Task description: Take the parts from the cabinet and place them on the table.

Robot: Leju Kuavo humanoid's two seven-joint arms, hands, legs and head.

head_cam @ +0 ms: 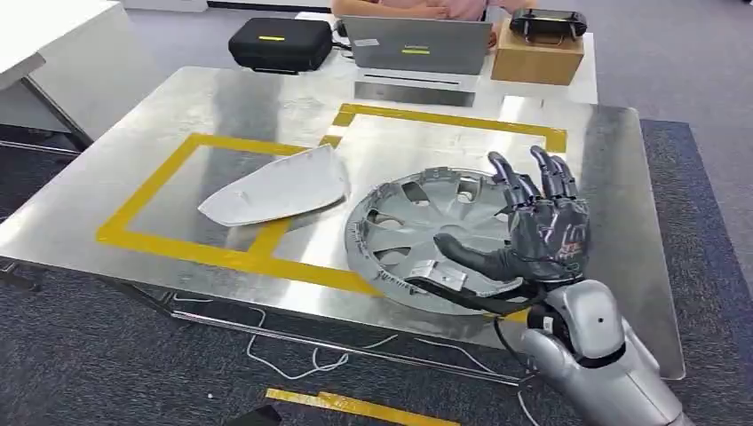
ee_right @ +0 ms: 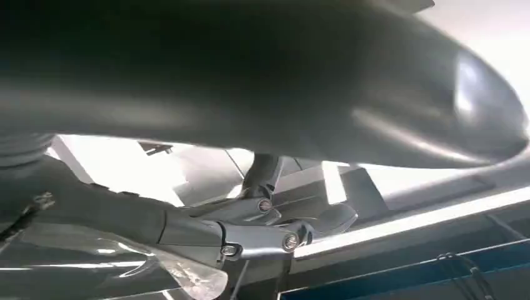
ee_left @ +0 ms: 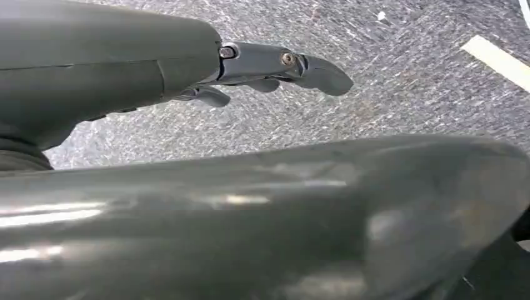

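On your table (head_cam: 178,115), the wheel cover (head_cam: 426,235) lies at 3 o'clock of the curved panel (head_cam: 280,188); laptop (head_cam: 416,44) at 12 behind.

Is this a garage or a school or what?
Probably a robot test lab or workshop. A metal table marked with yellow tape holds car parts, a hubcap and a silver cover; a laptop sits behind.
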